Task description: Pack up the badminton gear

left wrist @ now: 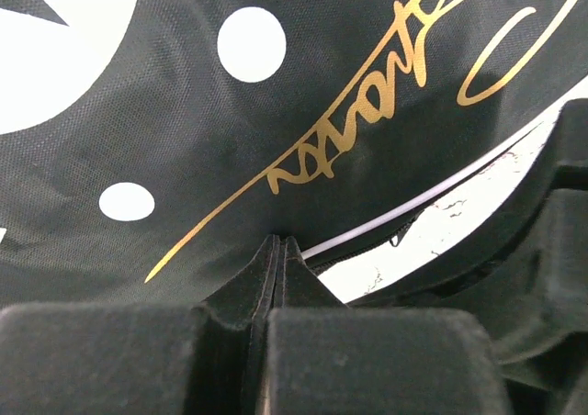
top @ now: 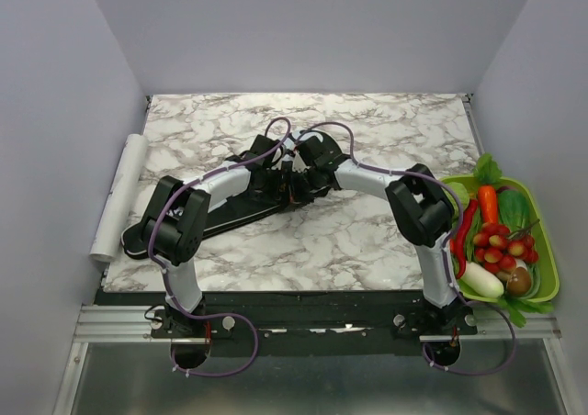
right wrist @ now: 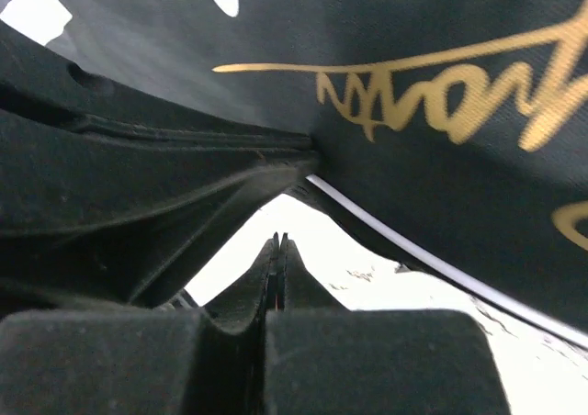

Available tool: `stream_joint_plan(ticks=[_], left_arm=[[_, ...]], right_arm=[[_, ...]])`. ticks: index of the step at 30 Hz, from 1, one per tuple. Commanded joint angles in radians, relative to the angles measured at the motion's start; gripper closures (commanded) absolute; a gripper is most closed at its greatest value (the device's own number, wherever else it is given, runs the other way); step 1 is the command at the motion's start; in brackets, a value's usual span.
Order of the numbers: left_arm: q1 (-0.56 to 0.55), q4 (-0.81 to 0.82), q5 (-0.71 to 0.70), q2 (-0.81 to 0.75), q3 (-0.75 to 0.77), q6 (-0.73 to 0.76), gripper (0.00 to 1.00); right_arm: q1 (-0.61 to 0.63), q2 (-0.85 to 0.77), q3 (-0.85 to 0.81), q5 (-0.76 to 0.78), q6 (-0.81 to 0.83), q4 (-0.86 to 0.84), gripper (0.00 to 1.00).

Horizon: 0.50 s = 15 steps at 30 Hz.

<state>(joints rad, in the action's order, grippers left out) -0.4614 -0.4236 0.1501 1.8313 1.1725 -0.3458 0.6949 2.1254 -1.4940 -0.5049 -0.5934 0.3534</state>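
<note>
The long black bag [top: 234, 211] lies slantwise on the marble table [top: 386, 130], from the left edge toward the middle. Up close its cloth [left wrist: 303, 84] carries white dots and a gold signature, with white piping [left wrist: 413, 206] along its edge. My left gripper [left wrist: 278, 241] is shut, its tips right against that edge; no cloth shows between them. My right gripper [right wrist: 278, 238] is also shut, with nothing in it, hovering over bare marble just below the bag's edge [right wrist: 432, 94]. Both grippers meet at the bag's wide end [top: 287, 176]. The rackets are hidden.
A white roll [top: 119, 195] lies off the table's left edge. A green basket [top: 552, 273] of toy vegetables sits at the right edge. The other arm's black gripper crowds each wrist view [left wrist: 551, 213] [right wrist: 138, 185].
</note>
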Motion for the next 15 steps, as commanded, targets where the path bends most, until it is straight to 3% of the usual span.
stream_joint_plan(ticks=[1,8,12,15], left_arm=[[-0.006,0.014,0.009,-0.014,-0.016,0.008,1.00],[-0.006,-0.055,0.006,-0.105,0.035,-0.002,0.96],[-0.006,-0.133,-0.021,-0.144,0.096,0.011,0.95],[-0.006,-0.144,-0.032,-0.164,0.101,0.018,0.95]], right_arm=[[0.023,0.039,0.034,-0.121,-0.104,-0.137,0.99],[-0.034,-0.027,0.101,-0.011,-0.099,-0.107,0.99],[-0.048,-0.096,0.061,0.097,0.030,0.039,0.69],[-0.046,-0.154,0.070,0.146,0.092,0.110,0.59]])
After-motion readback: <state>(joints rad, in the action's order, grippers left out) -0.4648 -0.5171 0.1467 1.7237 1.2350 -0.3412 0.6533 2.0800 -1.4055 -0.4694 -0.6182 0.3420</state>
